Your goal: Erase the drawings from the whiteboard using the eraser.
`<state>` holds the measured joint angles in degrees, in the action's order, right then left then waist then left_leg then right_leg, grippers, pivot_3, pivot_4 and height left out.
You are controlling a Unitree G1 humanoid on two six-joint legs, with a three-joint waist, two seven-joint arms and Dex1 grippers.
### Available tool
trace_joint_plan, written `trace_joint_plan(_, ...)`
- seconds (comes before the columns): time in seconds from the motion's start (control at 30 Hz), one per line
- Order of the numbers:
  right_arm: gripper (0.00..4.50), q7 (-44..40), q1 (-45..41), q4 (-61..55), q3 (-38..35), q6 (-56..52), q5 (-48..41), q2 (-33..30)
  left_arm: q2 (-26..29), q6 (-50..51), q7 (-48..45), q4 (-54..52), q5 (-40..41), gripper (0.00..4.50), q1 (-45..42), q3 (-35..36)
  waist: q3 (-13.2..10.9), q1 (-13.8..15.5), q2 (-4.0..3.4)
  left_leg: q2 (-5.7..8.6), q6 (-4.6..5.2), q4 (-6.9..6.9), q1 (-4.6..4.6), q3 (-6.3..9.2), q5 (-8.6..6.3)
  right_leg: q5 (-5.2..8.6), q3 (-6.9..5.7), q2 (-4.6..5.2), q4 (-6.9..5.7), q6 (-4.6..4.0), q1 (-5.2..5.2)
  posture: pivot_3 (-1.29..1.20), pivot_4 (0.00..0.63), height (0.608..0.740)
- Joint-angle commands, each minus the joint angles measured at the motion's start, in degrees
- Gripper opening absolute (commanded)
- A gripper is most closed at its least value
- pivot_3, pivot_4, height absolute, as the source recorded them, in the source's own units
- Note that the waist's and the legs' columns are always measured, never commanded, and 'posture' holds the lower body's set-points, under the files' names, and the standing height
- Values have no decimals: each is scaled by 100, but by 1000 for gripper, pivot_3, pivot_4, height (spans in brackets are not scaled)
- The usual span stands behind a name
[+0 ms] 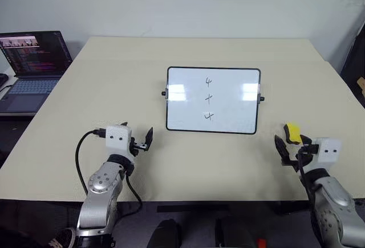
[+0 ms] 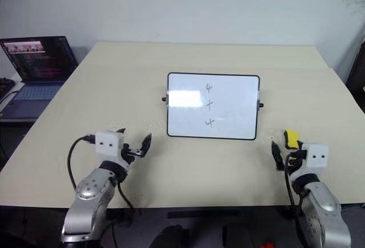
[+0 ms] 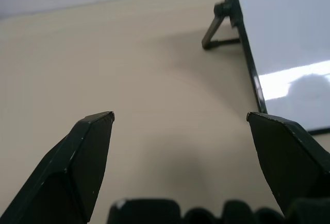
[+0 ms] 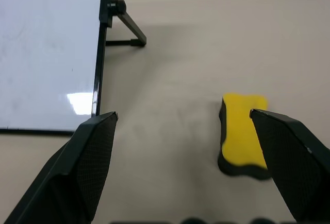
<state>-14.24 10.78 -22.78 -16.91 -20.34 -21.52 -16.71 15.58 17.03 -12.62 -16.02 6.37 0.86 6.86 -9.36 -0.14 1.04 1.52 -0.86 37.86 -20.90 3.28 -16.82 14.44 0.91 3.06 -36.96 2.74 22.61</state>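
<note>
- The whiteboard (image 1: 214, 100) stands near the middle of the table (image 1: 114, 77), propped on small side legs, and all three drawings (image 1: 209, 98) are on it: a "4", a "+" and another "4" stacked in a column near its centre. No mark looks smudged or wiped, so nothing has been erased yet.
- The eraser (image 1: 292, 133), a small yellow block with a dark underside, lies flat on the table off the board's right lower corner, apart from the frame. It is not held by anything.
- The right gripper (image 4: 183, 118) hovers just short of the eraser with its jaws wide apart; in the right wrist view the block sits ahead of the right-hand finger (image 4: 294, 157), not squarely between the two. Whether that finger touches it cannot be told.
- The left gripper (image 1: 141, 143) hangs over bare table off the board's left lower corner, jaws also spread and empty.
- A laptop (image 1: 31, 68) sits open on a side surface to the far left, out of the way.
- Judged from this, the task is at its very start: the eraser is yet to be centred in the jaws, gripped, lifted, carried to the board and rubbed over each of the three marks.
</note>
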Motion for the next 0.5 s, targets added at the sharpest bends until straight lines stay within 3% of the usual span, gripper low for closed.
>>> trace_joint_plan(0.03, 4475, 69, 79, -432, -106, -239, -92, -79, 9, -85, -61, -200, -23, 4500, -213, -138, 0, -3, 0, 0, 0, 1, 1, -1, 0, 0, -2, 0, 0, 1, 0, 0, 150, 740)
trace_joint_plan(0.23, 4475, 97, 401, -923, 1, -340, -89, -46, 8, -208, -222, -136, 70, 4500, -259, -251, -2, 1, -5, 0, 0, 0, 2, -1, 0, 2, -4, -1, 1, 1, -2, 0, 150, 740)
trace_joint_plan(0.5, 4475, 482, 212, -808, -2, -594, -72, 136, 615, -405, -1625, -91, 744, 4500, -620, -313, -5, -5, -5, -1, 0, 1, 1, -3, 0, 3, -6, -2, 1, 3, 0, 0, 150, 740)
